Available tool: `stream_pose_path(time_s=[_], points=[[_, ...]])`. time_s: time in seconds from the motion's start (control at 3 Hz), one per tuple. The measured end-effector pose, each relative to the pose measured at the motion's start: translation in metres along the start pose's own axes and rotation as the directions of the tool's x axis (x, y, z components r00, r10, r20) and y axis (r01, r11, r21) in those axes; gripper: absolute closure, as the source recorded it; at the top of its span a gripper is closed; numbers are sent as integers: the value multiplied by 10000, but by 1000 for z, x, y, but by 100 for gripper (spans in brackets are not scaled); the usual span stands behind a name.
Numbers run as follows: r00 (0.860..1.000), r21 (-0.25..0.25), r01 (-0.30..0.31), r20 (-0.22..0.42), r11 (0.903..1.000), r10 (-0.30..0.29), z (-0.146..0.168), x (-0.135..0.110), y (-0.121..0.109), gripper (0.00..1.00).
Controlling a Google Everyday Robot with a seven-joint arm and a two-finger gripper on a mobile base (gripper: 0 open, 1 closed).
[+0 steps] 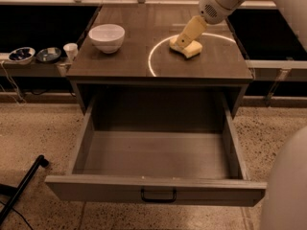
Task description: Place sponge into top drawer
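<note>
My end effector [183,41] is at the sponge [193,49], over its upper left part, though I cannot tell whether it is touching it. I also cannot tell whether it is open or has closed on the foam. The sponge lies on the counter [124,63] above the top drawer [156,189], toward the drawer's back right corner. The drawer itself is pulled fully out, and I see nothing in the part of its floor that shows. A white bowl [106,36] sits on the counter over the drawer's back left, well apart from the sponge.

I judge the step in hand to be the grasp. The sponge is soft, so I should close across its narrow waist and press only enough to hold it. A hard squeeze could make it spring out. I should also take it near its middle, since a hold on one end would let it droop and swing.

Once it is held, I would lift it straight up off the counter. Then I would carry it forward past the counter's front edge and lower it over the middle of the drawer before letting go, keeping my arm off the drawer's right wall.
</note>
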State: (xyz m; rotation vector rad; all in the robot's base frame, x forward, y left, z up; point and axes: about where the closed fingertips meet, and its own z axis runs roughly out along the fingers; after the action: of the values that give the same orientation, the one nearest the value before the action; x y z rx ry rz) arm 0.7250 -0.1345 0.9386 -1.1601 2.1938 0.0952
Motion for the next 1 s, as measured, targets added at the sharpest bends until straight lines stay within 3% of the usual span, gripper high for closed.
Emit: stream_pose_path(time_s=[0.33, 0.67, 1.0], points=[[9988, -160, -483, 100, 9987, 485, 45, 16, -4, 0], [9909, 121, -1275, 452, 9918, 1268, 89, 32, -16, 0], [9731, 135, -2177, 806, 9759, 2160, 122, 39, -30, 0]])
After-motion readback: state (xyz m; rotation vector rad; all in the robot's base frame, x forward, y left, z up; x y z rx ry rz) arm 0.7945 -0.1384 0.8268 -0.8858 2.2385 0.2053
